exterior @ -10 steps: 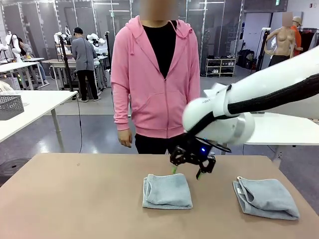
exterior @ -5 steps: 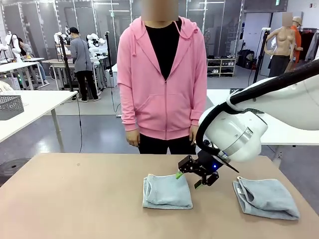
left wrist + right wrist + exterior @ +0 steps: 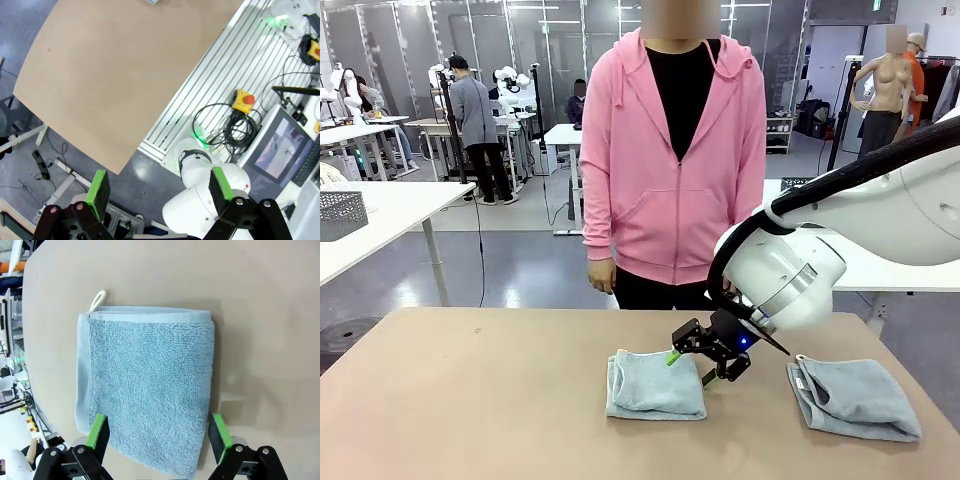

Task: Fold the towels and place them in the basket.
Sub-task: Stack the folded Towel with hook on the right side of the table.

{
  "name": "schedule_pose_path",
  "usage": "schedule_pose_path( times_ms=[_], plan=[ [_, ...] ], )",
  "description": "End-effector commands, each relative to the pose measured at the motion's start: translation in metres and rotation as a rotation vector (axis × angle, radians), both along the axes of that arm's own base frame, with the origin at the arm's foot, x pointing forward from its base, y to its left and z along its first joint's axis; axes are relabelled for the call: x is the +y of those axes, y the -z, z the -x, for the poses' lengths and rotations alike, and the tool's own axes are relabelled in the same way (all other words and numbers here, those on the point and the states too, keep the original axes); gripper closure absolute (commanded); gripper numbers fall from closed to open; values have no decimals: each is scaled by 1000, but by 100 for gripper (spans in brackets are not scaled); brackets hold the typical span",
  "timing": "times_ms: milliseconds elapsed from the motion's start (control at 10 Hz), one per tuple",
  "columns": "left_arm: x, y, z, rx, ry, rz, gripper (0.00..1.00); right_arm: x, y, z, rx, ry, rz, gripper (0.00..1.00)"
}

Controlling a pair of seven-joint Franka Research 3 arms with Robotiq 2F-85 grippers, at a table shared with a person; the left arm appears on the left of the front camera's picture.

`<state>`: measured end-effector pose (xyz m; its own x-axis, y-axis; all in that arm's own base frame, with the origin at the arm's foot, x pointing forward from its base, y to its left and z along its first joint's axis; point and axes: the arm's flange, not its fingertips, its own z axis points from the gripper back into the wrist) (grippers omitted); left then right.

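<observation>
Just above the far right corner of the middle folded towel (image 3: pixel 655 383), the right hand (image 3: pixel 691 367) hovers with jaws wide, holding nothing. A second folded towel (image 3: pixel 852 398) lies well apart, rightward on the desk (image 3: pixel 470 400).

The right gripper (image 3: pixel 707 362) and its wrist cover the far right corner of the middle folded towel (image 3: pixel 654 385) in the front view. In the right wrist view that towel's (image 3: pixel 150 390) near edge runs under the gripper's (image 3: pixel 158 432) fingers and off the bottom border. Beside that towel, the second folded towel (image 3: pixel 852 396) shows a small pale tag too small to read. In the left wrist view, a sliver of cloth (image 3: pixel 153 1) on the bench (image 3: pixel 110 70) is cut by the top border.
</observation>
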<state>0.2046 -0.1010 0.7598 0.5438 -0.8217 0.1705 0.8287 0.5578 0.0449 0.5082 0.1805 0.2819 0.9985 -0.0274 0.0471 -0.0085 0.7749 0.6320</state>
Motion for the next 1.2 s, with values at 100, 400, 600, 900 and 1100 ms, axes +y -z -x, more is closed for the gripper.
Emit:
schedule_pose_path(
  times_ms=[100, 400, 600, 900, 1100],
  plan=[
    [2, -1, 0, -9, 2, -12, 0, 12, 10, -10, 18, -18, -33, 0],
    [2, -1, 0, -9, 2, -12, 0, 14, 16, -11, 23, -2, -67, 29],
    [2, -1, 0, -9, 2, -12, 0, 16, 15, -8, 19, 6, -62, 89],
    [2, -1, 0, -9, 2, -12, 0, 18, 17, -7, 26, 12, -57, 100],
    [2, -1, 0, -9, 2, -12, 0, 20, 17, -7, 28, 7, -46, 100]
  ],
)
